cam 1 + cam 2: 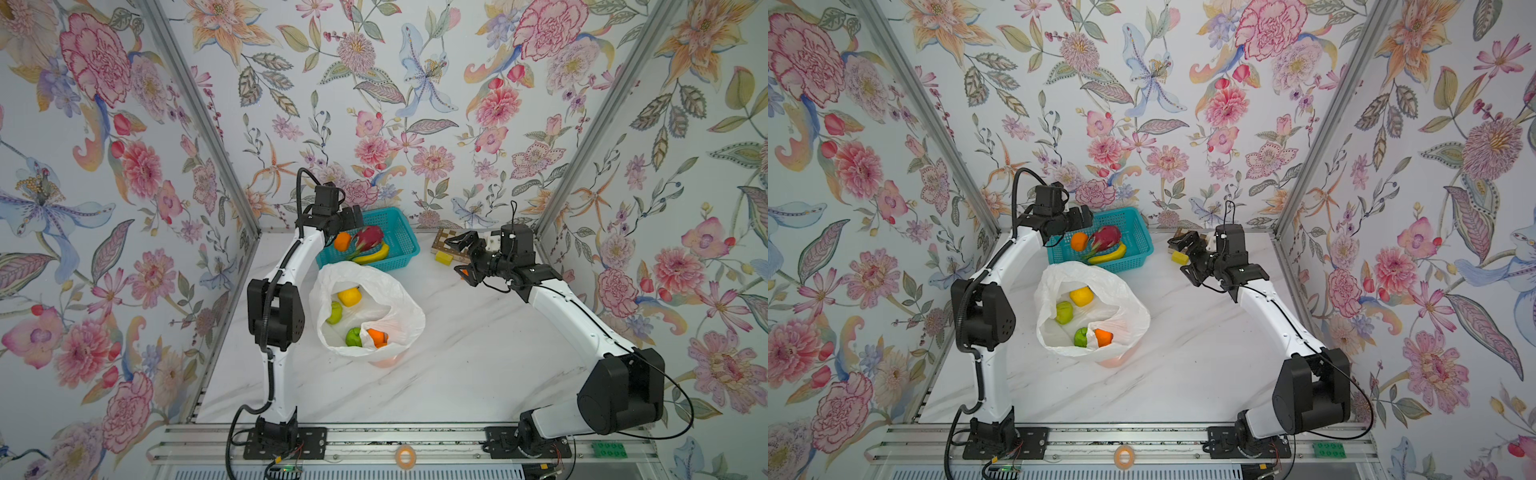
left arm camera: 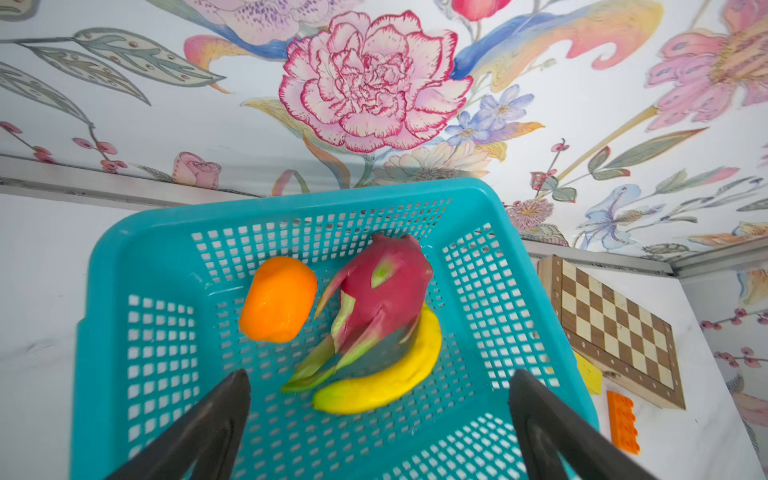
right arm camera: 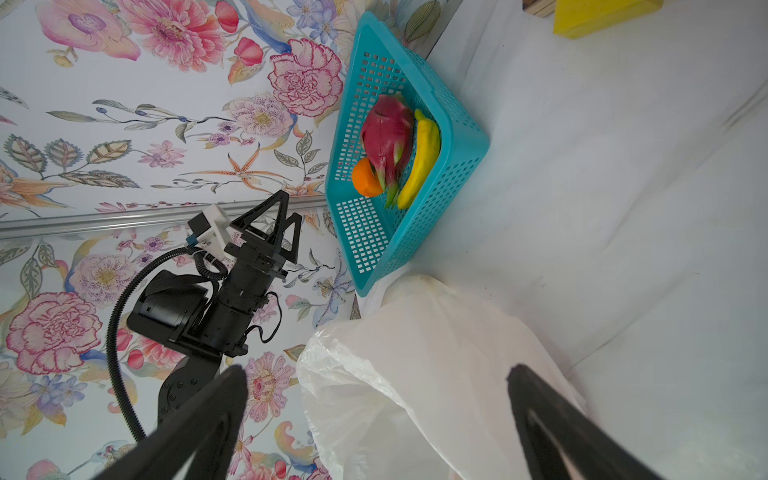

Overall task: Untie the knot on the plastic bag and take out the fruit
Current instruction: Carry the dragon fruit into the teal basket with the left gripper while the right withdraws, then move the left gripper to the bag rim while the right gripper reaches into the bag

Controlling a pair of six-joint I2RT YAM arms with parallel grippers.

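The white plastic bag [image 1: 384,291] lies mid-table with its mouth gaping open; no knot shows. Inside it sit a yellow fruit [image 1: 349,296], two green ones [image 1: 334,312] [image 1: 354,336] and an orange [image 1: 377,336]. In the teal basket [image 1: 411,239] behind it lie an orange [image 2: 277,299], a dragon fruit [image 2: 382,291] and a banana [image 2: 386,382]. My left gripper [image 2: 380,375] hovers open over the basket, holding nothing. To the right of the bag, my right gripper [image 1: 457,255] hangs open and empty, facing the bag [image 3: 415,374].
A chessboard [image 1: 445,241], a yellow block [image 1: 443,258] and an orange brick [image 2: 622,422] lie at the back right, close to the right gripper. On the front rail lie a tape ring [image 1: 405,456] and a green brick [image 1: 609,450]. Floral walls close in three sides.
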